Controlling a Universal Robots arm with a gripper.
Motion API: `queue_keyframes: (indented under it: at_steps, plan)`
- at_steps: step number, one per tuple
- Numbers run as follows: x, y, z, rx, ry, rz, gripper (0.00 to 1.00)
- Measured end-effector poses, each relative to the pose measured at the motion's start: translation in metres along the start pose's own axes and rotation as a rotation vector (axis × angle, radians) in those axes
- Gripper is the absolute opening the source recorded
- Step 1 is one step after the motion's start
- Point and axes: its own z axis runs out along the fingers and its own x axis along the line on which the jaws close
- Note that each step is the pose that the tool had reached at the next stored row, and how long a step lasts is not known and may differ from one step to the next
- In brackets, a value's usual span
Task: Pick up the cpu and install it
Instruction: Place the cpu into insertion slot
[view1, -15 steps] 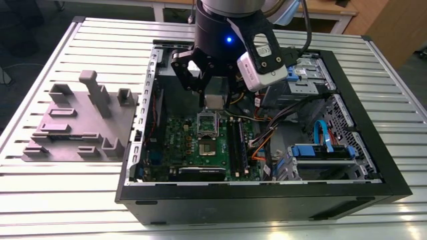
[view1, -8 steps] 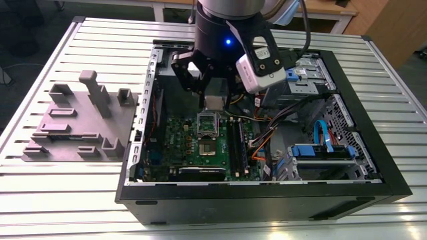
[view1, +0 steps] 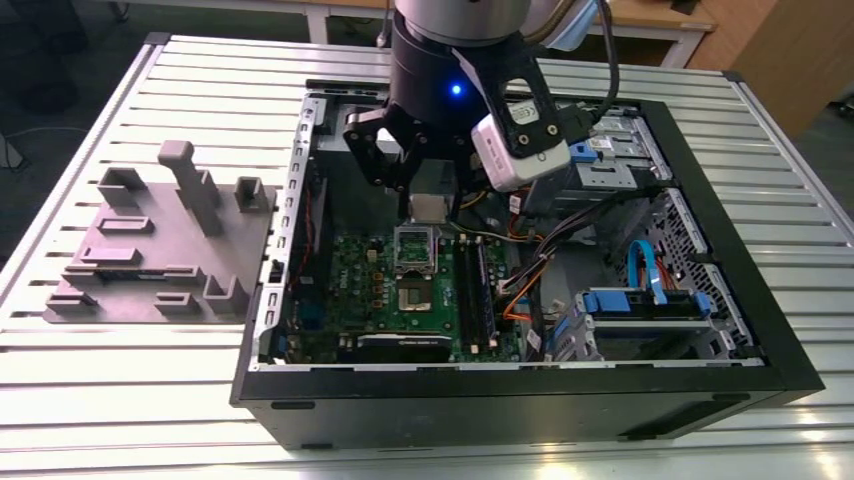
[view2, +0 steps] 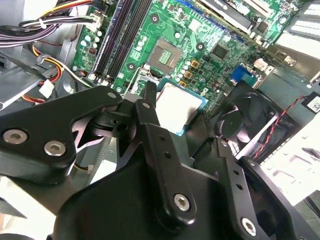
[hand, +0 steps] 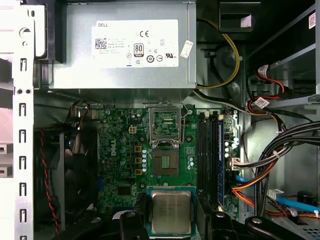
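The pincer (hand: 171, 218) is grasping the cpu (hand: 171, 209) over the motherboard (hand: 122, 155), near its open socket (hand: 165, 163); holding it level and squared seems essential.

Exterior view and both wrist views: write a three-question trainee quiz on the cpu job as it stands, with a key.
1. True or false: the cpu already sits in the motherboard's socket.
2. What is the gripper holding? A) a cable B) the cpu C) nothing
3. In the exterior view, on which side of the computer case does the grey fixture block stand?

Key: 1 false, the socket is empty and the cpu is above the board; 2 B; 3 the exterior view's left.
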Motion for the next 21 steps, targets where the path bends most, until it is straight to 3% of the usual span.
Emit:
queue_keyframes:
  at_steps: [6,21]
  plan:
    - [0.0,0.0001,0.0014,-0.0006,-0.0002,0.0,0.47]
    - [-0.0003,0.0012,0.0227,0.0001,0.0001,0.0,0.47]
